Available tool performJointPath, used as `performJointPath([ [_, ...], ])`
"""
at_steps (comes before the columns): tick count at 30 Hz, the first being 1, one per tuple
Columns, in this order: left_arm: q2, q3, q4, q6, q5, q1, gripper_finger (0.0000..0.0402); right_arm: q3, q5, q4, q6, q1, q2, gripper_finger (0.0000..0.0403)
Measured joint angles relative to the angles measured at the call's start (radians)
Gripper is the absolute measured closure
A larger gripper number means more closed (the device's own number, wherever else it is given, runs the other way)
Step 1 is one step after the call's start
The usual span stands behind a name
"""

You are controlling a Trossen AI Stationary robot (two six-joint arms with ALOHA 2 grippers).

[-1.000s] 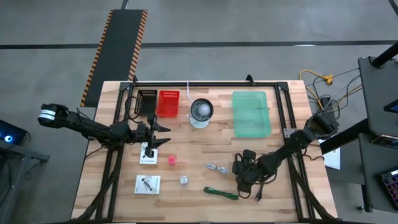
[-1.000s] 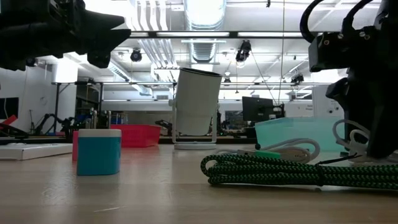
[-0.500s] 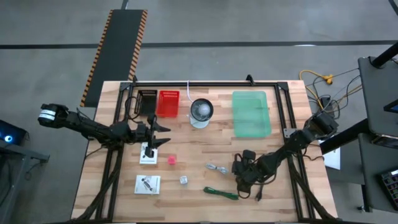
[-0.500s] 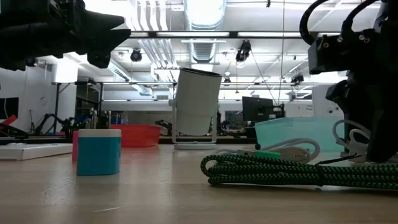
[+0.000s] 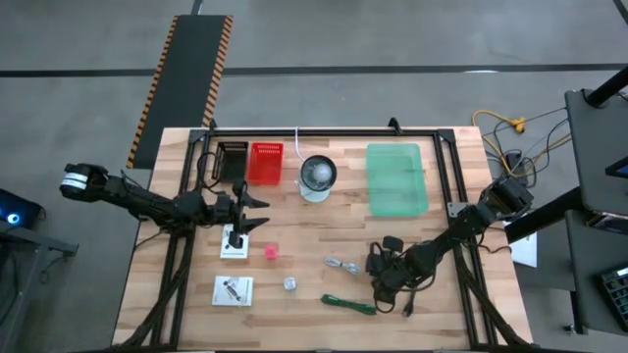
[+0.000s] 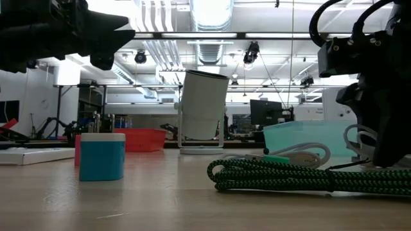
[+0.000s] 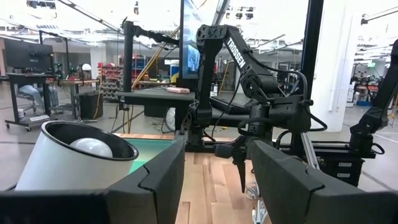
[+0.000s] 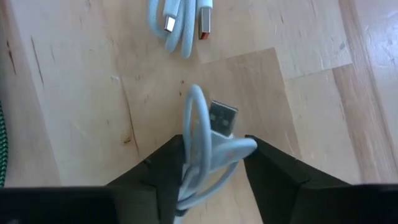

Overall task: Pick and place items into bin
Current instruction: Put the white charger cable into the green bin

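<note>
Pale grey coiled USB cable (image 8: 208, 149) sits pinched between the right gripper (image 8: 208, 163) fingers, narrowed onto it, low over the wooden table (image 5: 451, 319) near-right, just right of a second pale cable bundle (image 5: 340, 264) and a green braided cable (image 5: 348, 303). Translucent green bin (image 5: 396, 178) lies far right. Left gripper (image 7: 214, 177) hovers above a white card (image 5: 234, 242), fingers partly open, holding nothing.

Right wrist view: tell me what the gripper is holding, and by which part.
The right gripper holds a coiled pale blue USB cable by the middle of the bundle, its plug end poking out past the fingers. A second similar cable lies loose on the table.
</note>
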Motion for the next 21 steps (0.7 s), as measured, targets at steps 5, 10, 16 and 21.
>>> performJointPath([
  [5,0.0,0.0,0.0,0.0,0.0,0.0,0.023,0.0,0.0,-0.001,-0.003,0.0,0.0,0.0294],
  [10,0.0,0.0,0.0,0.0,0.0,0.0,0.023,0.0,0.0,0.0,-0.011,0.0,0.0,0.033],
  [16,0.0,0.0,0.0,0.0,0.0,0.0,0.023,0.0,-0.001,-0.001,-0.012,0.0,-0.001,0.0356],
  [21,0.0,0.0,0.0,0.0,0.0,0.0,0.023,0.001,-0.007,-0.002,-0.012,0.0,-0.001,0.035],
])
